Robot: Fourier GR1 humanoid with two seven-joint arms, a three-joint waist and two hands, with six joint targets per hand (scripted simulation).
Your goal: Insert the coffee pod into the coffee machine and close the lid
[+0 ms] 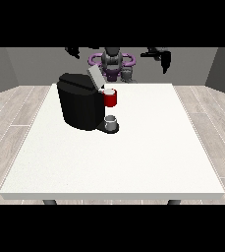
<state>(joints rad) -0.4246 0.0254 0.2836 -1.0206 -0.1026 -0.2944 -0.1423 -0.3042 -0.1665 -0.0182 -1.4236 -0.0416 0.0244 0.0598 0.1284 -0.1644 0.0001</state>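
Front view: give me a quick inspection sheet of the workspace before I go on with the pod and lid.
Surface: white table, mostly bare.
Job's things: black coffee machine on the table's far left part, grey lid raised and tilted; red pod holder at its front. I cannot tell whether a coffee pod is in it.
Clutter: small grey cup on the machine's base, under the holder.
Hands: hand at the view's left and hand at the view's right both raised beyond the table's far edge, touching nothing; finger positions unclear.
Cables: nothing seen.
Surroundings: wood-plank floor, grey walls.
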